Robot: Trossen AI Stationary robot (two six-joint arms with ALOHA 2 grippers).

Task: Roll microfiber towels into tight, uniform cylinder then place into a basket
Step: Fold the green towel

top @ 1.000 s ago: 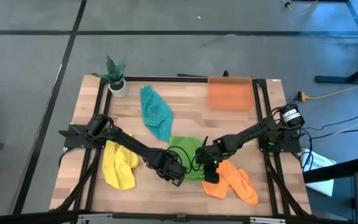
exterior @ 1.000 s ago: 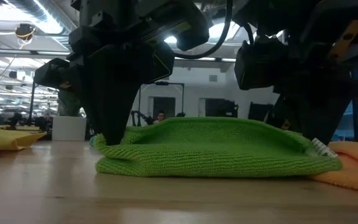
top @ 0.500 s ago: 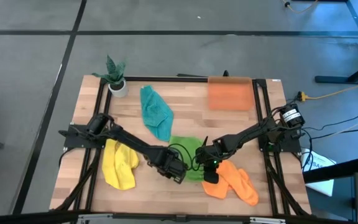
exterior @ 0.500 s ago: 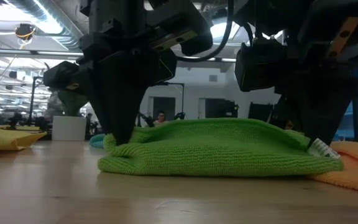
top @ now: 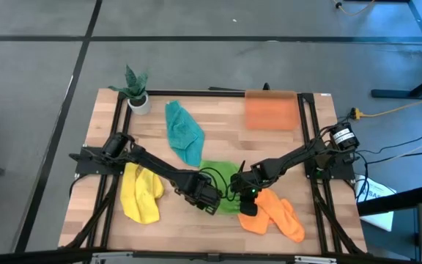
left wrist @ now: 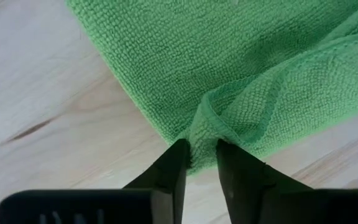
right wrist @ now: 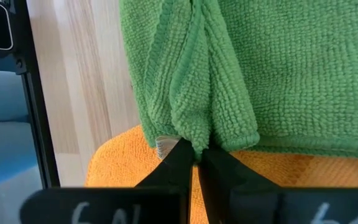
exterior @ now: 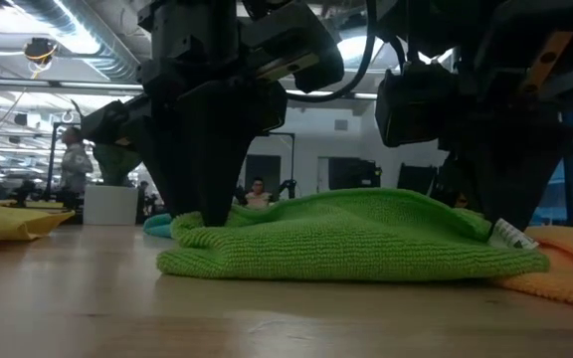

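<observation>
While the green towel (top: 224, 185) lies folded in the middle of the desk (top: 218, 125), near its front edge, the left pincer (left wrist: 199, 155) sits at the towel's left end with its fingers a little apart and a fold of cloth between them, and I cannot tell if it squeezes the fold. The right pincer (right wrist: 196, 151) is pinched tight on the towel's right edge, right above the orange towel (top: 277, 214). The orange basket (top: 270, 110) sits at the back of the desk.
</observation>
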